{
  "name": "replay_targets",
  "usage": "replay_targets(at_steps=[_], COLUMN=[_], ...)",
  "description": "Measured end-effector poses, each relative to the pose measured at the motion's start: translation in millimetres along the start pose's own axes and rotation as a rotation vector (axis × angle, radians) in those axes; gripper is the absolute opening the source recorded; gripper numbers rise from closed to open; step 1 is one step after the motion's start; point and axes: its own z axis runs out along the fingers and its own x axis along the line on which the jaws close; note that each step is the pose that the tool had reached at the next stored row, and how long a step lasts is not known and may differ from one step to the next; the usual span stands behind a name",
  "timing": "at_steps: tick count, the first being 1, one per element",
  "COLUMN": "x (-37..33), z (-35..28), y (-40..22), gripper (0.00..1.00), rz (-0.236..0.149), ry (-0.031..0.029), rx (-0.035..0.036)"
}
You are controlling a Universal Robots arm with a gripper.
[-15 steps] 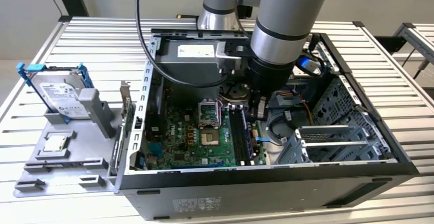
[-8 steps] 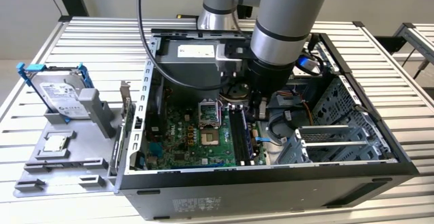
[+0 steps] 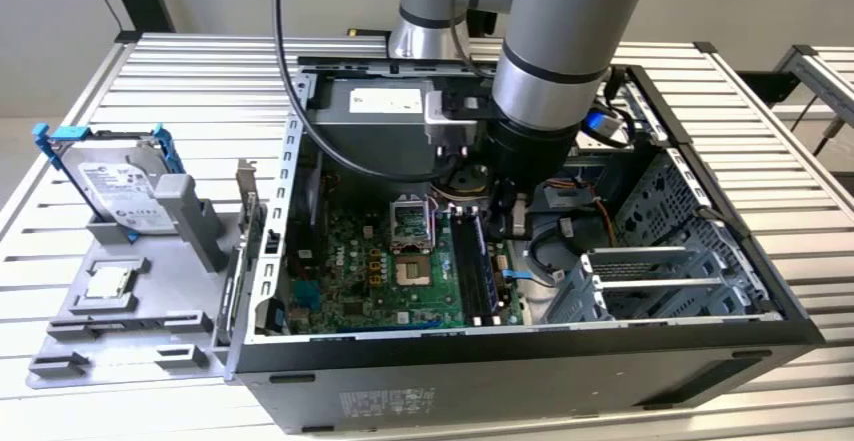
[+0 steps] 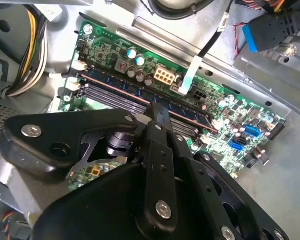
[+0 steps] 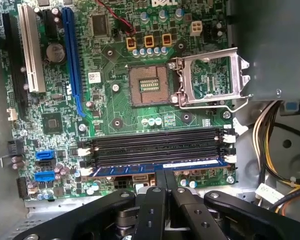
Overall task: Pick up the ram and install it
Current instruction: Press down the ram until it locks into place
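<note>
1. My arm point(image 3: 561, 51) reached down into the open computer case point(image 3: 534, 361), which lay on its side on the slatted worktop point(image 3: 174, 81).
2. My claw point(image 5: 164, 176) hung just above the memory slots of the motherboard point(image 5: 115, 125), its two black fingers point(image 4: 160, 120) pressed together at the tips, with nothing between them.
3. The ram point(image 5: 160, 166) sat lengthwise in the outermost of the slots, the one nearest the board's edge; it showed as a thin blue-edged stick in both wrist views point(image 4: 155, 102).
4. In the first wrist view my closed fingertips stood directly over the stick's middle, touching it or very nearly; I could not tell which.
5. The neighbouring slots point(image 5: 155, 145) were dark and bare, with white latches point(image 5: 229, 140) at their ends.
6. The processor socket point(image 5: 147, 85) lay open, its metal retention frame point(image 5: 210, 75) swung to one side.
7. In the exterior view the stick point(image 3: 470, 261) ran along the motherboard just beside my claw's tip.
8. Outside the case, on the exterior view's left, a grey fixture tray point(image 3: 134, 311) carried a silver hard drive point(image 3: 120, 196) in a blue bracket, propped upright, and a square silver processor chip point(image 3: 107, 281) lying flat.
9. A black cable point(image 3: 287, 61) looped down from my arm into the case.
</note>
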Motion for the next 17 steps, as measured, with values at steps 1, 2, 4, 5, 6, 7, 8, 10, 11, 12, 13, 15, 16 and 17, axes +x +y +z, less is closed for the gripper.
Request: replay_targets(at_steps=[1,2,4,5,6,7,8,10,11,12,13,15,16,17], x=[0.0,0.0,0.0,0.0,0.0,0.0,0.0,0.0,0.0,0.0,0.0,0.0,0.0,0.0], z=[0.2,0.4,0.6,0.6,0.7,0.7,0.8,0.8,0.8,0.8,0.9,0.9,0.9,0.9], y=[0.0,0.0,0.0,0.0,0.0,0.0,0.0,0.0,0.0,0.0,0.0,0.0,0.0,0.0], gripper=[0.00,0.00,0.00,0.00,0.00,0.00,0.00,0.00,0.00,0.00,0.00,0.00,0.00,0.00], rz=[-0.005,-0.011,-0.022,-0.027,-0.032,-0.037,-0.043,-0.051,-0.056,-0.060,-0.063,-0.067,-0.067,-0.068], ry=[0.0000,0.0000,0.0002,0.0002,0.0002,0.0003,0.0003,0.0003,0.0004,0.0004,0.0004,0.0005,0.0004,0.0005], rx=[0.0001,0.0002,0.0004,0.0005,0.0006,0.0007,0.0008,0.0010,0.0011,0.0012,0.0012,0.0013,0.0013,0.0013])
